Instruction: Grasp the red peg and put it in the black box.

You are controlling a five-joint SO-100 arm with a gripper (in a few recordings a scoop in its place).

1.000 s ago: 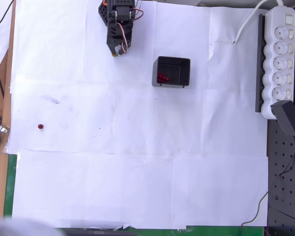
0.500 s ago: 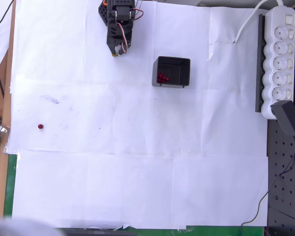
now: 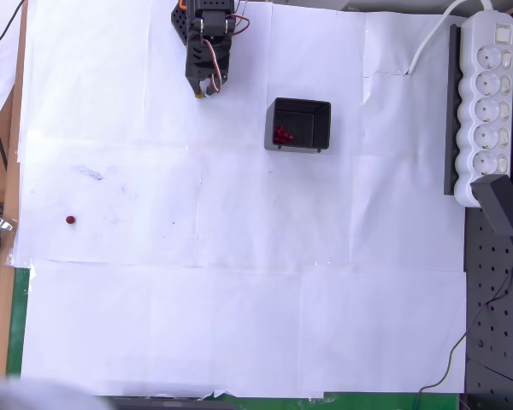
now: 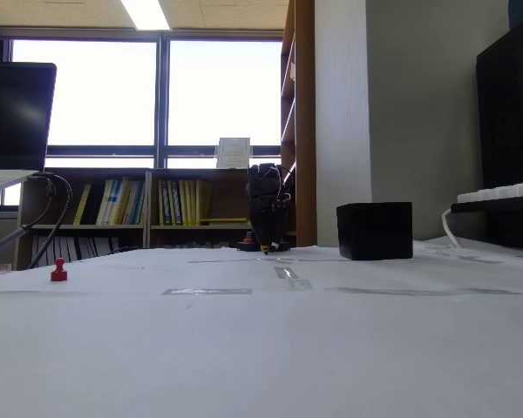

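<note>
One red peg lying alone on the white-papered table, well apart from the black box holding more pegs; claw hanging near the box, tips seemingly together.

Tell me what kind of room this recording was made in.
Likely an office or lab: the fixed view shows bookshelves under wide windows, and the table is papered white with a power strip and a black pegboard beside it.

In the overhead view, the peg lies far left of the box, the end effector up and left of the box.
</note>
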